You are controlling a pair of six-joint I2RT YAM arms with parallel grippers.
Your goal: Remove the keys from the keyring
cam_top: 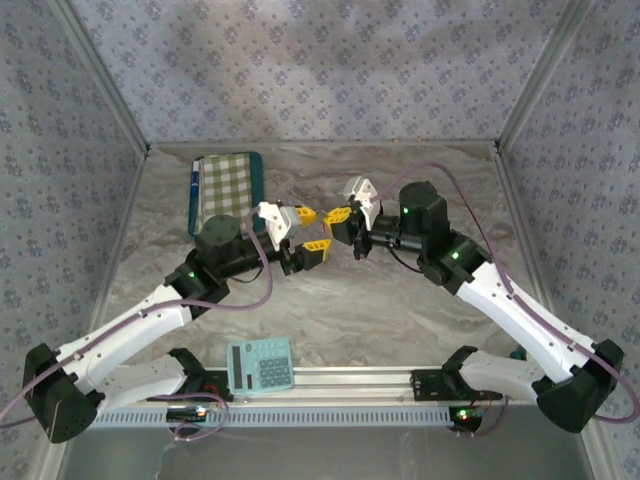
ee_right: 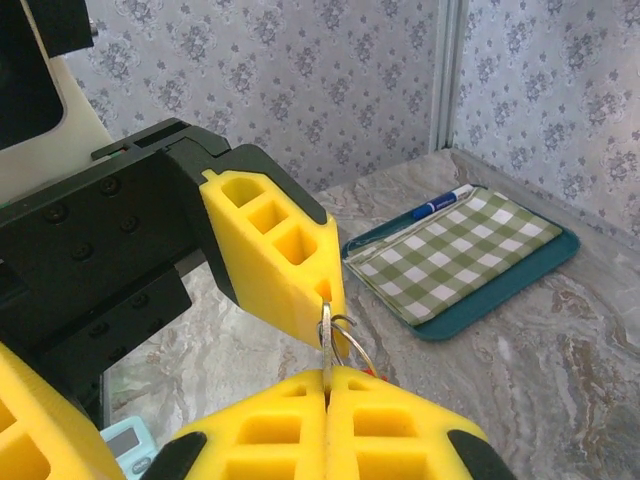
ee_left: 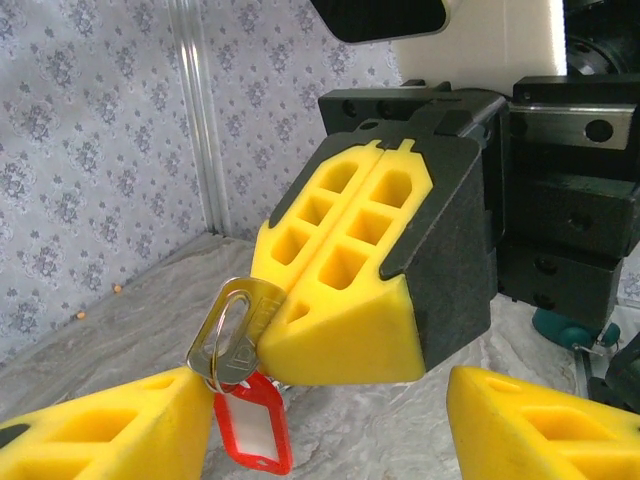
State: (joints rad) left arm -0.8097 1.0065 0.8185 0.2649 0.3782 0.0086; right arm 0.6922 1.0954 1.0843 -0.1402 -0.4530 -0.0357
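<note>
Step in hand: grasping. The right gripper [ee_left: 287,300] clenches its fingers on the silver metal key [ee_left: 243,325]. The left gripper [cam_top: 308,231] has its fingers released. The next move calls for pinching the steel keyring [ee_left: 205,335], at 7 o'clock from the right fingertips.

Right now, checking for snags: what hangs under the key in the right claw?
A red tag hangs under the key, from the ring. The key's blade cannot be seen: the shut right claw covers it.
</note>
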